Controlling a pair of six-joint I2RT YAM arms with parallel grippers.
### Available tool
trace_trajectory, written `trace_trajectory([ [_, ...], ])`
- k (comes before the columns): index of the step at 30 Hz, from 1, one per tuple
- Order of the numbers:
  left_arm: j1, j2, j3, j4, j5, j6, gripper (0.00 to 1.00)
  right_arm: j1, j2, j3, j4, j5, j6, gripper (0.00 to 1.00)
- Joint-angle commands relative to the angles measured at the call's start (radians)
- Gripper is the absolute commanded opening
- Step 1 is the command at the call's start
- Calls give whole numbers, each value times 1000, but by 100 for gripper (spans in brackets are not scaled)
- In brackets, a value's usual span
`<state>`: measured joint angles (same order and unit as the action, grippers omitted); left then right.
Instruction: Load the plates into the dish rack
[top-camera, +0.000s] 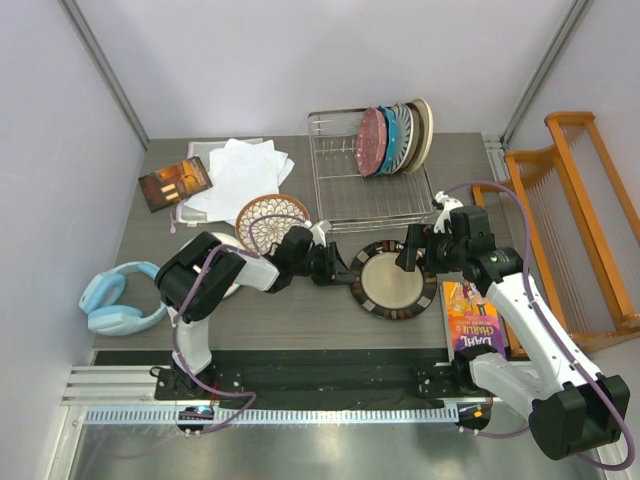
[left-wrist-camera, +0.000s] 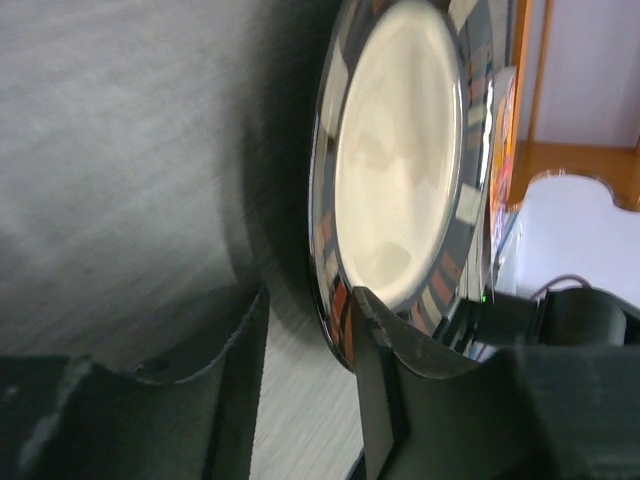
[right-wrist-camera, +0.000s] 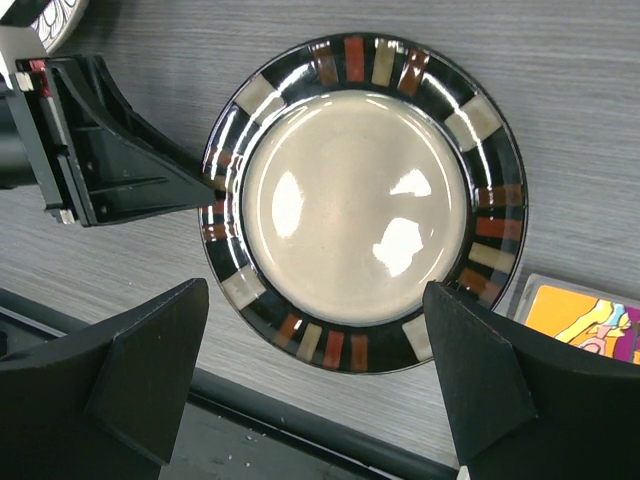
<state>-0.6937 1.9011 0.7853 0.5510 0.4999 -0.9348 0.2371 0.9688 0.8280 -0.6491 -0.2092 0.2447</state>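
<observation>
The dark-rimmed plate with a beige centre (top-camera: 392, 280) (right-wrist-camera: 360, 200) lies flat on the table, in front of the dish rack (top-camera: 345, 205). My left gripper (top-camera: 338, 267) (left-wrist-camera: 310, 300) is partly open and closing at the plate's left edge. Its jaws straddle the rim (left-wrist-camera: 330, 300), one finger (left-wrist-camera: 385, 400) over the top face, the other (left-wrist-camera: 240, 370) apart from the rim. My right gripper (top-camera: 412, 250) (right-wrist-camera: 315, 300) hangs wide open above the plate's far side, holding nothing. A brown-white petal plate (top-camera: 270, 222) lies on the table to the left. Several plates (top-camera: 395, 138) stand in the rack's right end.
White paper sheets (top-camera: 240, 170) and a dark booklet (top-camera: 175, 182) lie at the back left. Blue headphones (top-camera: 118, 300) sit at the left edge. A colourful book (top-camera: 470, 315) lies right of the plate. An orange wooden slatted rack (top-camera: 575, 210) stands off the table's right side.
</observation>
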Motion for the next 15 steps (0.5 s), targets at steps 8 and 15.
trace_trajectory([
  [8,5,-99,-44,-65,-18,30,23,-13,2,-59,81,-52,70,94],
  [15,77,-191,-93,-124,22,59,1,-12,8,-105,101,-73,84,94],
])
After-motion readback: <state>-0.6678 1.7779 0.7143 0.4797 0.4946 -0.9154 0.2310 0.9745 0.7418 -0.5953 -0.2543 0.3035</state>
